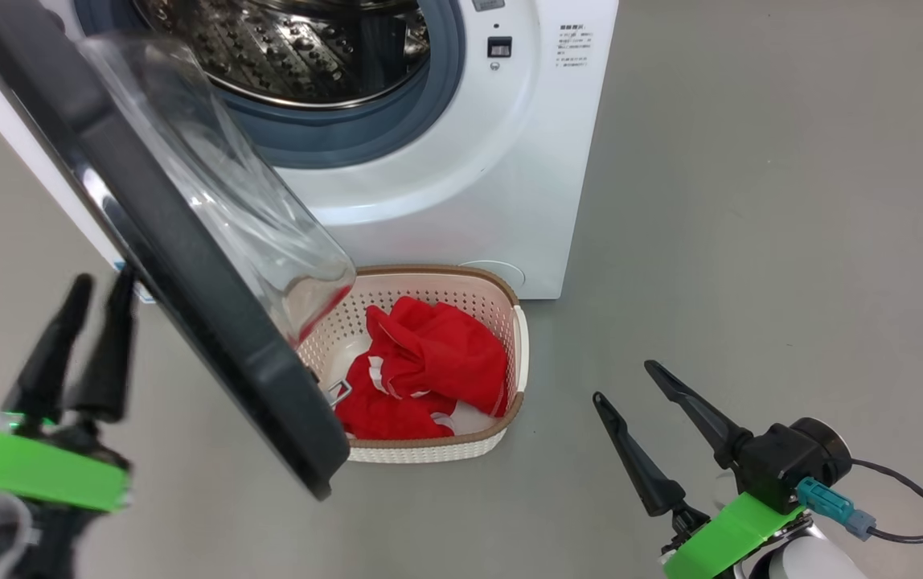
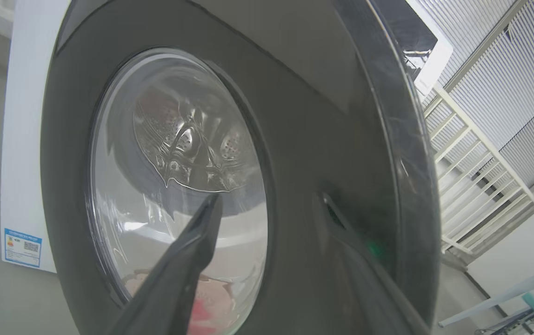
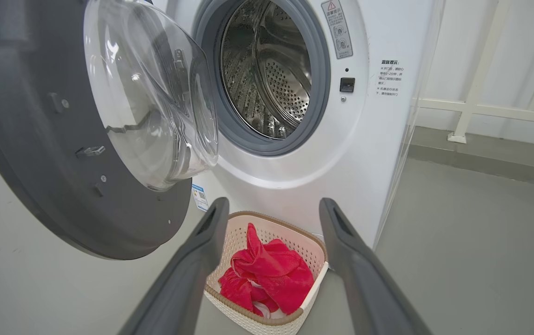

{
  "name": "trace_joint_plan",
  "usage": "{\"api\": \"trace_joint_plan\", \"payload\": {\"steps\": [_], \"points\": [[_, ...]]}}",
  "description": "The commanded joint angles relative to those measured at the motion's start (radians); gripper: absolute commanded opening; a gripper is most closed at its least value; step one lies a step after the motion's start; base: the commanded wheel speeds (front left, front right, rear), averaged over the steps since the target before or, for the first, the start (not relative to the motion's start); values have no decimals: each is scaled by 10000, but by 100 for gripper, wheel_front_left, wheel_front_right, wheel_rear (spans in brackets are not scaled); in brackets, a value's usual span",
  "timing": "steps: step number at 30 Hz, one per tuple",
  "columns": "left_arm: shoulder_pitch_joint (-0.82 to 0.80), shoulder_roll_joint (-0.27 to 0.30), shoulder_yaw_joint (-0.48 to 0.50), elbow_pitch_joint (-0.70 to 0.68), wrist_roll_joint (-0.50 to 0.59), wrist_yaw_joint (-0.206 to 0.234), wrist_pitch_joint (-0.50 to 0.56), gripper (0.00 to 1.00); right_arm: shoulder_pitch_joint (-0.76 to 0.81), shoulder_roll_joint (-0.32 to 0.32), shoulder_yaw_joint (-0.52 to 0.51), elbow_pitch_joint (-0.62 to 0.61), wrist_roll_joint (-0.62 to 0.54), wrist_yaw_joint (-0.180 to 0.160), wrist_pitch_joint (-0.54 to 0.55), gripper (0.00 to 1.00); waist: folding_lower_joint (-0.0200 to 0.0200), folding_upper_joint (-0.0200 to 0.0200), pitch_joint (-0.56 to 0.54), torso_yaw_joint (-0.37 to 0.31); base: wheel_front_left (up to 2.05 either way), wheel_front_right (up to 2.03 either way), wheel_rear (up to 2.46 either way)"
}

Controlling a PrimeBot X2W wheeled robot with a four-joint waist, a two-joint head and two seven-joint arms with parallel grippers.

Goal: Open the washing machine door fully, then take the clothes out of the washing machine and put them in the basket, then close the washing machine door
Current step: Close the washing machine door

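Note:
The white washing machine (image 1: 461, 177) stands at the top, and its steel drum (image 3: 271, 70) shows through the opening. The washing machine door (image 1: 188, 265) hangs swung out to the left, its glass bowl (image 3: 155, 93) facing the machine. Below it, the basket (image 1: 518, 338) sits on the floor against the washer and holds the red clothes (image 1: 429, 362). My left gripper (image 1: 104, 281) is open, close to the door's outer face (image 2: 304, 139), with nothing between its fingers. My right gripper (image 1: 625, 381) is open above the floor, right of the basket (image 3: 230, 251), pointing at the clothes (image 3: 271, 274).
Grey floor (image 1: 751, 241) stretches wide to the right of the washer. A white railing (image 3: 476, 70) runs along the wall beyond the machine. A dark cable (image 1: 912, 515) trails from my right wrist. A blue label sticker (image 2: 21, 247) sits low on the washer's side.

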State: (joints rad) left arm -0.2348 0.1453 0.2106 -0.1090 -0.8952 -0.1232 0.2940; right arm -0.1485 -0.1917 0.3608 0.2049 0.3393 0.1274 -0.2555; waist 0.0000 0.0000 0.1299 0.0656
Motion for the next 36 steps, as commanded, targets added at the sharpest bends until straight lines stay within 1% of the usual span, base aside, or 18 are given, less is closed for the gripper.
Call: {"api": "trace_joint_plan", "payload": {"steps": [1, 5, 7, 9, 12, 16, 20, 23, 36], "points": [[77, 576, -195, -368, 520, -65, -620, 100, -110, 1, 132, -225, -21, 33, -63, 100, 0, 0, 10, 9, 0, 0, 0], [422, 1294, -1499, -108, 1576, -71, -2576, 100, -92, 26, 119, -233, 46, 33, -63, 100, 0, 0, -15, 36, 0, 0, 0], [541, 1403, -1777, 217, 1857, -72, -3561, 100, -67, 54, 118, -227, 119, 33, -63, 100, 0, 0, -73, 21, 0, 0, 0], [678, 1648, -2022, 635, 2461, -72, -4361, 100, -45, 91, 130, -237, 150, 33, -63, 100, 0, 0, -141, -3, 0, 0, 0], [791, 1754, -2177, 1341, 3345, -26, -5091, 100, 1, 124, 146, -260, 183, 33, -63, 100, 0, 0, -229, -39, 0, 0, 0], [857, 1775, -2289, 1954, 4339, 151, -5451, 100, 53, 103, 159, -275, 211, 33, -63, 100, 0, 0, -283, -88, 0, 0, 0], [943, 1591, -2224, 2253, 4828, 248, -5540, 100, 100, 104, 164, -280, 216, 33, -63, 100, 0, 0, -292, -138, 0, 0, 0], [1039, 1400, -2045, 2210, 5186, 316, -5552, 100, 123, 120, 157, -285, 214, 33, -63, 100, 0, 0, -294, -158, 0, 0, 0], [1555, 435, -1254, 2191, 5850, 30, -5557, 100, 175, 117, 142, -364, 198, 33, -63, 100, 0, 0, -244, -141, 0, 0, 0]]}}
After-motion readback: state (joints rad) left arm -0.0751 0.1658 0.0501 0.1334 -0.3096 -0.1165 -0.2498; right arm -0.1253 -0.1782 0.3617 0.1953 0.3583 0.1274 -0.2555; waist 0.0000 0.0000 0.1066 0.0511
